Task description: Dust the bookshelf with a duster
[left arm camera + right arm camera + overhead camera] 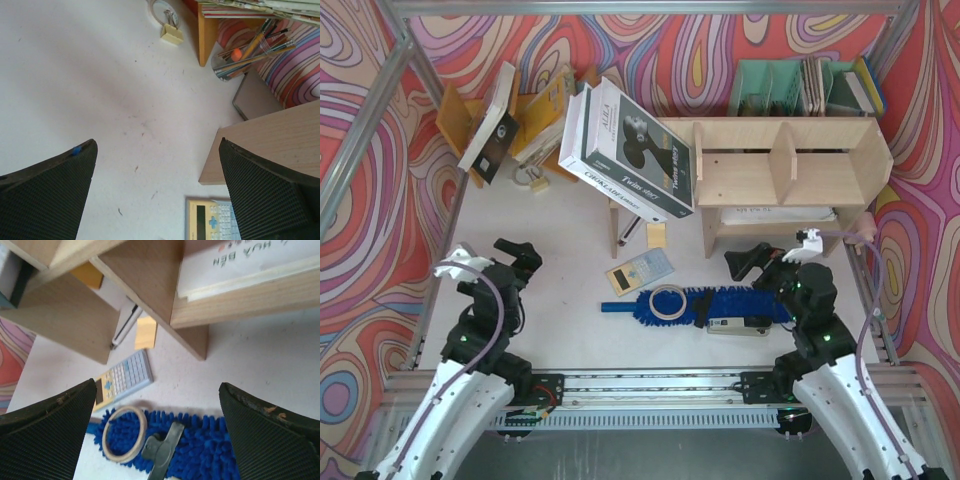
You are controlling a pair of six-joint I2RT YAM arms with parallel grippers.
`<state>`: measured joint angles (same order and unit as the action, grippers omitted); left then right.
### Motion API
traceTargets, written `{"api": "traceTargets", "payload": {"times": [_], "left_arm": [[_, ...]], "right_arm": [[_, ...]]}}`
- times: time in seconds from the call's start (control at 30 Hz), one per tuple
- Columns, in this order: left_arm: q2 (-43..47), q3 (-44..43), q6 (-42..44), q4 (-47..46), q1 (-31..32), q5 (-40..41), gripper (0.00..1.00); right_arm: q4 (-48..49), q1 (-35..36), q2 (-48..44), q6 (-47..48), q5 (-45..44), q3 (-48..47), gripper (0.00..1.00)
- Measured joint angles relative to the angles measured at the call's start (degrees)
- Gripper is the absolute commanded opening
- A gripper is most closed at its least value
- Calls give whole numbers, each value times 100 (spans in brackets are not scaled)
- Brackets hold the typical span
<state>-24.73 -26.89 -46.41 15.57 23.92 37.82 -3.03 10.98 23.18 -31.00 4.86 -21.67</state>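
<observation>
The duster (pixel 718 302) is laid flat on the table (pixel 570 330) before the bookshelf (pixel 790 165); the left hand (pixel 512 258) and right hand (pixel 757 265) are held wide open, nothing gripped.

Swirly multicoloured walls (pixel 350 250) (metal frame (pixel 620 8) at edges) surround a white tabletop (pixel 570 340).

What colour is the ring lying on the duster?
Cream-beige ring on the bright blue duster; it shows best in the right wrist view.
</observation>
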Motion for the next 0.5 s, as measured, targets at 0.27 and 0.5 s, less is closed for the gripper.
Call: {"api": "traceTargets", "payload": {"times": [0.27,0.5], "left_arm": [[-317,-608,-481,1091,0,-404,98],[-1110,-911,-332,1462,0,-1078,98]], "right_arm": [[-1331,59,1021,-57,109,-1029,88],[-2396,520,1150,-511,-660,-1388,83]]}}
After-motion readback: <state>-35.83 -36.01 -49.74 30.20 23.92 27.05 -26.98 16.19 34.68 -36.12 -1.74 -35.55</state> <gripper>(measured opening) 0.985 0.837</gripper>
